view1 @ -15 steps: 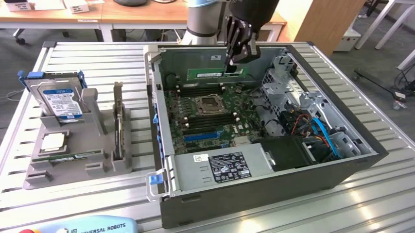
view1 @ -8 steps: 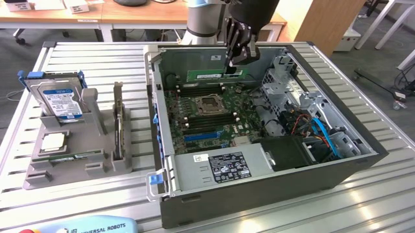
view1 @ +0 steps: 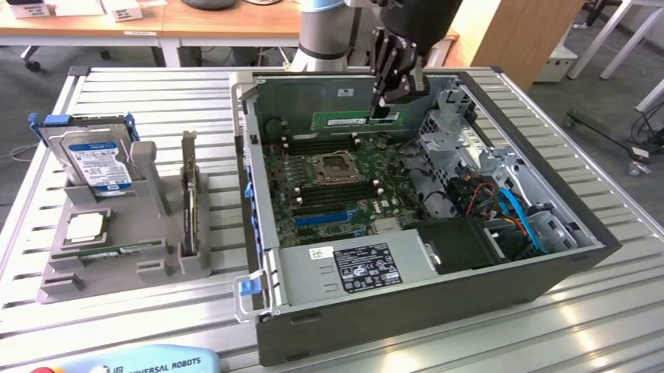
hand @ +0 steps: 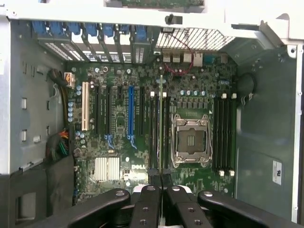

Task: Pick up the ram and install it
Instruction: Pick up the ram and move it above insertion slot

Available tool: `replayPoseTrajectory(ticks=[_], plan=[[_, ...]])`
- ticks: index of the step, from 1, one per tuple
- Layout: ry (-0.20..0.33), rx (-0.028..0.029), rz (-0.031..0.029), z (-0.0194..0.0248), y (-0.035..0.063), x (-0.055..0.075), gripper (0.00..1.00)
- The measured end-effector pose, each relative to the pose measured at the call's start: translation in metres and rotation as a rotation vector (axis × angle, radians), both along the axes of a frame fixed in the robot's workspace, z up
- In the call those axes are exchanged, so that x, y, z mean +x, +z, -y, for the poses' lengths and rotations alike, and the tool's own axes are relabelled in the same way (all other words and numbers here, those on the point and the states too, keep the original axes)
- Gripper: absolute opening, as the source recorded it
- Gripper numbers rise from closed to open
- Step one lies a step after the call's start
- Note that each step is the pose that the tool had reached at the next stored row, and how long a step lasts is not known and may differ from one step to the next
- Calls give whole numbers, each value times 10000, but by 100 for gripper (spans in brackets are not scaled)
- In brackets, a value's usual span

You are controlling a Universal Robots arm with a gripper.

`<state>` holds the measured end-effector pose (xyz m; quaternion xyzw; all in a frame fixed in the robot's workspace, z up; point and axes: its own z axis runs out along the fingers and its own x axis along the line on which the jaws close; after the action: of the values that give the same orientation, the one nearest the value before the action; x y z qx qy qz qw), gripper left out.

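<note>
ram held over the board, not yet seated
the gripper (view1: 381,107) is clamped on the ram (view1: 343,120), which hangs edge-down inside the open case (view1: 415,330), above the memory slots (hand: 154,137) beside the cpu socket (hand: 191,140). the risk as i judge it: the stick lines up between two neighbouring slots — a slight offset or tilt could land it on a slot wall or latch and make it slip in the grip.
</note>
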<state>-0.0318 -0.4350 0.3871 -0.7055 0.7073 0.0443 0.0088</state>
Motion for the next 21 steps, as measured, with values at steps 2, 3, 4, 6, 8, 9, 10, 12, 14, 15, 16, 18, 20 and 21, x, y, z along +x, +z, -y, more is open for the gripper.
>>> replayPoseTrajectory(ticks=[2,3,4,6,8,9,10,12,14,15,16,18,20,21], plan=[[1,0,0,1,-1,47,12],[0,0,0,1,-1,63,12],[0,0,-1,1,-1,66,12],[-1,4,1,0,-5,66,12],[-1,1,0,0,-18,66,12],[0,1,0,1,-28,66,12],[-1,0,0,1,-38,66,12],[0,1,0,1,-58,66,12],[0,-1,-1,0,-71,66,12],[0,-1,-1,0,-73,66,12],[-1,-1,0,1,-73,66,12],[0,0,0,1,-74,66,12],[0,0,0,1,-74,66,12],[0,1,0,1,-74,66,12]])
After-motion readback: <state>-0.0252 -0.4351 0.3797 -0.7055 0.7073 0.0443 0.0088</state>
